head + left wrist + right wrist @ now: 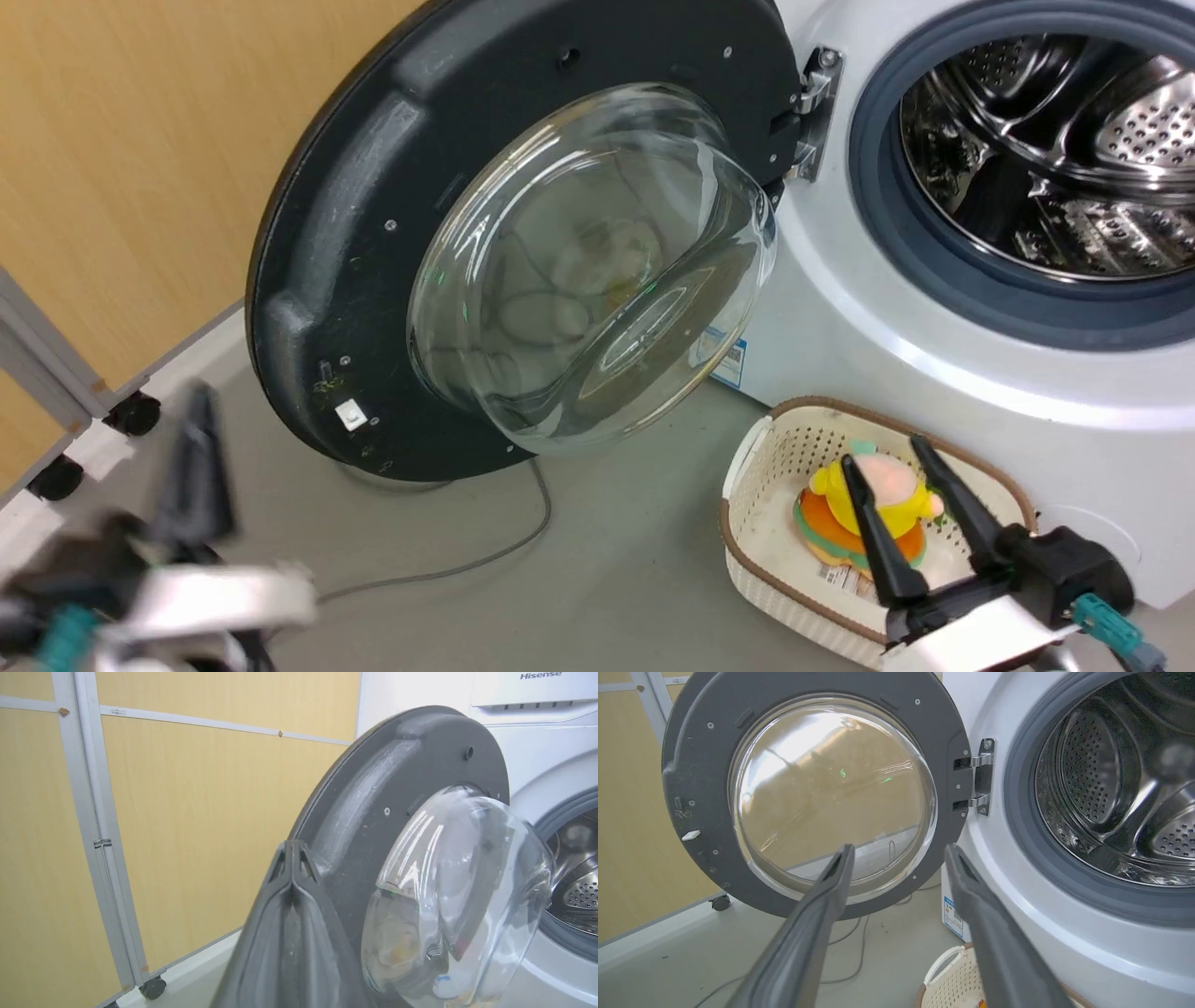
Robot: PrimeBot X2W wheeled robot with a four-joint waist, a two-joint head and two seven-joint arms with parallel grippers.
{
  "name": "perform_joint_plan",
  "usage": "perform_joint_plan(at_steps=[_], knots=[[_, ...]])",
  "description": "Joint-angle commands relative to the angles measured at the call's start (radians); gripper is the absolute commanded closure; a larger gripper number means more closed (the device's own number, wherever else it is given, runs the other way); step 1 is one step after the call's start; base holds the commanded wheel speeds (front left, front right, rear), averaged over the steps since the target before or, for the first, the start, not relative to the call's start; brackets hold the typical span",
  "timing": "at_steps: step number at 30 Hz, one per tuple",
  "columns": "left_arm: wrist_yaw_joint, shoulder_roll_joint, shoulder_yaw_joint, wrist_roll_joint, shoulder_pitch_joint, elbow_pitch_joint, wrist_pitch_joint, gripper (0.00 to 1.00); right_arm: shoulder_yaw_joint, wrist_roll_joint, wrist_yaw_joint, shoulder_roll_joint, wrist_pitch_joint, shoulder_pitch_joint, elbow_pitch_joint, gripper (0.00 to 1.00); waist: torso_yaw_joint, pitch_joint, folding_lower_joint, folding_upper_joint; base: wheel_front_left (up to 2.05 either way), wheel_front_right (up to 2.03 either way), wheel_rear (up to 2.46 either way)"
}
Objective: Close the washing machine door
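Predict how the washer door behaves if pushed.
The washing machine door likely swings rigidly about its metal hinge, not flexing. Its thick glass bowl probably makes it heavyish and looks slippery; the matte rim seems better to push.

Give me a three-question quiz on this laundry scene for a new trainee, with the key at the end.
1. True or false: the washing machine door is latched shut.
2. The soft toy lies A) in the drum, B) in the basket, C) on the floor.
3. Which tool has its fingers pressed together?
Key: 1 false, it stands wide open. 2 B. 3 the left tool; the right tool is open.
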Motion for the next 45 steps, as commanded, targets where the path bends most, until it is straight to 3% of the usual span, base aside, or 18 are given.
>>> perform_joint_plan(at_steps=[1, 6, 11, 14, 21, 26, 33, 40, 45], knots=[[-0.019, 0.025, 0.026, -0.037, -0.055, 0.02, 0.002, 1.0, -0.01, -0.009, 0.001, -0.008, -0.005, 0.014, -0.008, 0.0, 0.0, 0.011, 0.0, 0.0, 0.0, 0.0, 0.0], [-0.081, 0.091, 0.126, -0.22, -0.234, 0.136, 0.105, 1.0, -0.04, -0.021, 0.001, -0.005, -0.005, 0.037, -0.027, 0.0, -0.002, 0.027, 0.0, 0.0, 0.0, 0.0, 0.0], [-0.1, 0.128, 0.229, -0.447, -0.417, 0.295, 0.265, 1.0, -0.054, -0.034, 0.001, 0.001, 0.001, 0.046, -0.052, 0.0, -0.028, 0.048, 0.0, 0.0, 0.0, 0.0, 0.0], [-0.092, 0.146, 0.279, -0.544, -0.504, 0.366, 0.332, 1.0, -0.056, -0.036, 0.001, -0.001, 0.006, 0.042, -0.061, 0.0, -0.047, 0.059, 0.0, 0.0, 0.0, 0.0, 0.0], [-0.018, 0.137, 0.355, -0.756, -0.642, 0.53, 0.553, 1.0, -0.058, -0.034, 0.001, -0.009, 0.014, 0.036, -0.073, 0.0, -0.077, 0.081, 0.0, 0.0, 0.0, 0.0, 0.0], [0.011, 0.131, 0.356, -0.837, -0.662, 0.615, 0.704, 1.0, -0.052, -0.033, 0.001, -0.008, 0.018, 0.026, -0.076, 0.0, -0.093, 0.095, 0.0, 0.0, 0.0, 0.0, 0.0], [-0.009, 0.129, 0.362, -0.923, -0.64, 0.645, 0.854, 1.0, -0.047, -0.033, 0.001, -0.004, 0.016, 0.019, -0.071, 0.0, -0.109, 0.097, 0.0, 0.0, 0.0, 0.0, 0.0], [-0.03, 0.116, 0.366, -1.024, -0.555, 0.589, 1.047, 1.0, -0.054, -0.036, 0.001, 0.013, 0.009, 0.027, -0.054, 0.0, -0.122, 0.072, 0.0, 0.0, 0.0, 0.0, 0.0], [-0.031, 0.077, 0.358, -1.091, -0.464, 0.492, 1.17, 1.0, -0.071, -0.04, 0.001, 0.031, 0.003, 0.034, -0.039, 0.0, -0.133, 0.041, 0.0, 0.0, 0.0, 0.0, 0.0]])
